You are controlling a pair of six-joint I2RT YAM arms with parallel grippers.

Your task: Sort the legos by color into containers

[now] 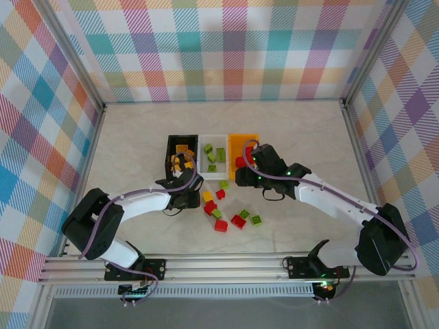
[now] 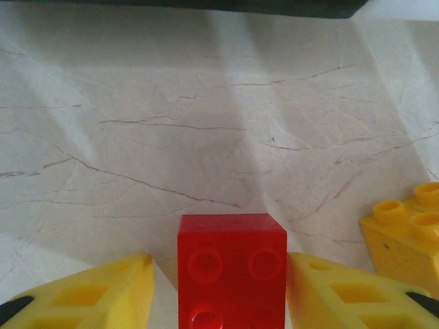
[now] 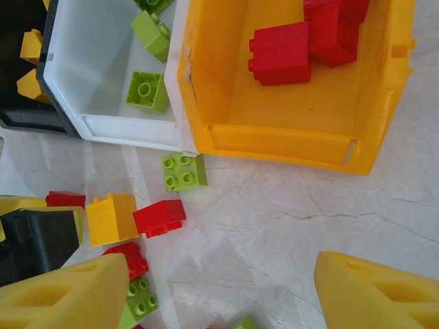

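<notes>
A red lego (image 2: 232, 260) sits between the yellow pads of my left gripper (image 2: 219, 274). The right pad presses its side and the left pad stands a sliver off where it shows. This gripper (image 1: 191, 185) is just in front of the black container (image 1: 171, 147), which holds yellow legos (image 3: 31, 44). The white container (image 3: 103, 68) holds green legos (image 3: 146, 90) and the orange container (image 3: 274, 140) holds red legos (image 3: 281, 51). My right gripper (image 3: 219, 288) hangs open over bare table in front of the orange container, with nothing between its fingers.
Loose legos lie in front of the containers: a green one (image 3: 183, 171), a red one (image 3: 159, 217), a yellow one (image 3: 111, 218), and several more red and green ones (image 1: 238, 221) nearer the arms. The yellow lego (image 2: 405, 236) lies right of my left gripper. Checked walls enclose the table.
</notes>
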